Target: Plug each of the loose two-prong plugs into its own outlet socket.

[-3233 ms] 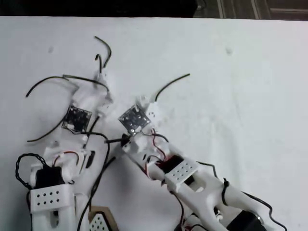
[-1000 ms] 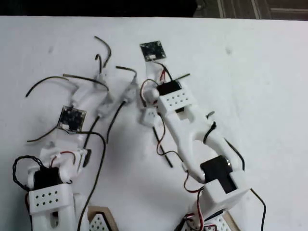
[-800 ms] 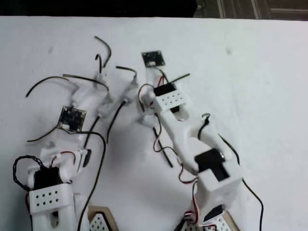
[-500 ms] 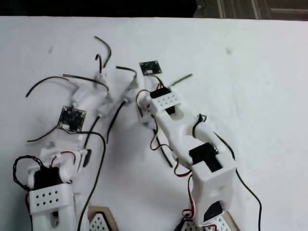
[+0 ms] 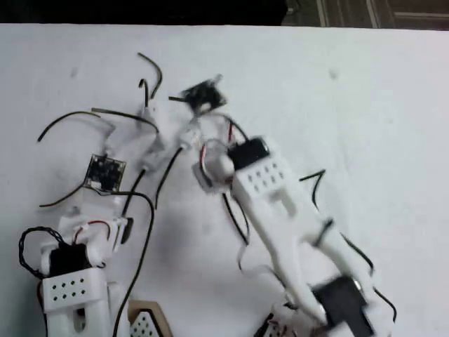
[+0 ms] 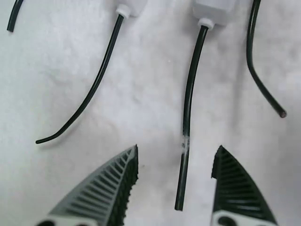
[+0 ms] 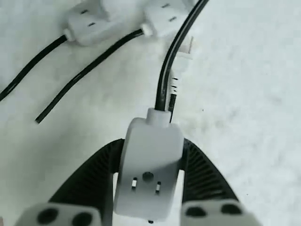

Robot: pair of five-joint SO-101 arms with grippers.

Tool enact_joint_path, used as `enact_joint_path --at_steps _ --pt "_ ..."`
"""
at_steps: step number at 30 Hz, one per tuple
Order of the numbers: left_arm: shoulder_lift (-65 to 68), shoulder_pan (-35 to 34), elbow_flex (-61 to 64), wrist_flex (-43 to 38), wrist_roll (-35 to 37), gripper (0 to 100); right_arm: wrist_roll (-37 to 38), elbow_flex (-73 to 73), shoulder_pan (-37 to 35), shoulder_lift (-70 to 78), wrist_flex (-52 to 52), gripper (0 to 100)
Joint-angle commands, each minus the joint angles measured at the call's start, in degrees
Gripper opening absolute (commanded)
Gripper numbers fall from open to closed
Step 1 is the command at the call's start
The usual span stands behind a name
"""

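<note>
Swung leftward since earlier: right gripper (image 7: 154, 143), clamped on white rectangular outlet socket (image 7: 148, 165) with black cord, mid-table, presumably for mating. Left gripper (image 6: 177, 149) spread, straddling thin black cable (image 6: 188, 108), near left.

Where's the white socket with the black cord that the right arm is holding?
In the right wrist view, the white socket is clamped in the right claw, with two other white connectors lying on the table just beyond it.
</note>
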Motion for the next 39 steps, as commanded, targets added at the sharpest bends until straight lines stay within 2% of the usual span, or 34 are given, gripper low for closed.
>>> enact_joint_path --at_steps 1,4,8,13,19,29,35,39 --pt "-0.9 -0.7 -0.2 -1.2 -0.5 26 5.9 6.0 -3.9 -13.6 -1.1 1.8" --pt "-0.9 -0.7 -0.2 -1.2 -0.5 26 6.4 13.3 -6.0 -19.6 -7.3 1.8" --pt "-0.9 -0.7 -0.2 -1.2 -0.5 26 6.6 24.0 -6.6 -22.4 -20.4 1.8" --pt "-0.9 -0.7 -0.2 -1.1 -0.5 26 12.5 33.2 -6.7 -22.8 -35.1 3.1" --pt "-0.9 -0.7 -0.1 -1.2 -0.5 26 10.5 33.4 -6.9 -22.9 -32.6 21.6" --pt "-0.9 -0.7 -0.1 -1.2 -0.5 26 10.5 33.4 -8.9 -31.3 -23.6 17.7" --pt "-0.9 -0.7 -0.1 -1.2 -0.5 26 10.1 35.0 -7.7 -33.2 -23.3 17.6" --pt "-0.9 -0.7 -0.1 -1.2 -0.5 26 3.1 35.0 -7.2 -26.2 -25.7 18.0"
